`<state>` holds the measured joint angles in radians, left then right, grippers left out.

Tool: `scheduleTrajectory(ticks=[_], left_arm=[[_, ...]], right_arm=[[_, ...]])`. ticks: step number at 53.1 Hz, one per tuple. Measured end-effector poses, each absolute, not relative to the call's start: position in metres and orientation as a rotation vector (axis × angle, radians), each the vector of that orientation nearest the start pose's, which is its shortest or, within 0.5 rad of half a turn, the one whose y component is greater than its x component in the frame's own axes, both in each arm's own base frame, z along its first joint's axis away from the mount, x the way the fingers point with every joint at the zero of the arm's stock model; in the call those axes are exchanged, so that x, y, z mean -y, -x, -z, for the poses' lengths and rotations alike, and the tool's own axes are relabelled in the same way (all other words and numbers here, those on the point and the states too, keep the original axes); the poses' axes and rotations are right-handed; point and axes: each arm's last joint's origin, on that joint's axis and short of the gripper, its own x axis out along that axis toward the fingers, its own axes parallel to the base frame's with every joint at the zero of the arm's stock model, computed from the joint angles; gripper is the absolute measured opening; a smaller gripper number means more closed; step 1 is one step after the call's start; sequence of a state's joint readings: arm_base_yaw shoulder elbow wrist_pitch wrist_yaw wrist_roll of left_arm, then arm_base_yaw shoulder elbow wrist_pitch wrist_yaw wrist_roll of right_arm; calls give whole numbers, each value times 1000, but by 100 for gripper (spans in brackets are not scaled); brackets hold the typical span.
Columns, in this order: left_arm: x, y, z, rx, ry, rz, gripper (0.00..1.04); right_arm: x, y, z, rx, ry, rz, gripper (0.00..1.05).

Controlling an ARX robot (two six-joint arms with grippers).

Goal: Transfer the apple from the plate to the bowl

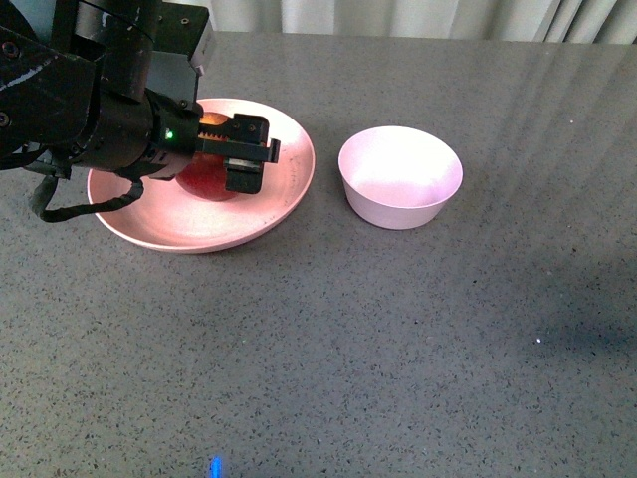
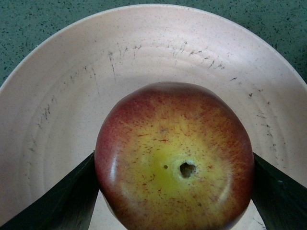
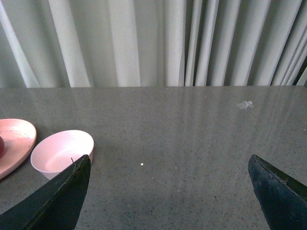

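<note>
**Apple (image 2: 173, 158) gripped on plate (image 1: 296, 184)**

At left, the apple is seen lying on the plate, pinched on both sides by the left gripper (image 1: 235, 151). The bowl (image 1: 400, 184) is set just beside the plate, apart from it. The right gripper (image 3: 168, 157) is spread wide, nothing held

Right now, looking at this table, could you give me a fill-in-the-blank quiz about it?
1. The red apple sits on the pink ____.
2. The pale bowl beside it is ____.
3. The fingers flanking the apple belong to the robot's ____ arm.
Missing words: plate, empty, left.
</note>
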<state>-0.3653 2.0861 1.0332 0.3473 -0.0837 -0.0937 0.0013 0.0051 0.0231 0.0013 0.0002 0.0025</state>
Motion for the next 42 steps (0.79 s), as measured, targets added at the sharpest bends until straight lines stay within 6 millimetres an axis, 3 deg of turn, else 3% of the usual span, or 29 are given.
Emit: scheduleTrajectory(ticks=[14,32,42], left_arm=[[157,-365,-92,-699,-103,281,76],[233,-349,-149,-555,-114,496,76],[271,-335,-157,-547,-147,598,76]], right_arm=[[0,-97,-171,19,-3,-1,96],[0,-97,-171,19,-3,-2,96],[0,-97,-171,19,-3,-1,96]])
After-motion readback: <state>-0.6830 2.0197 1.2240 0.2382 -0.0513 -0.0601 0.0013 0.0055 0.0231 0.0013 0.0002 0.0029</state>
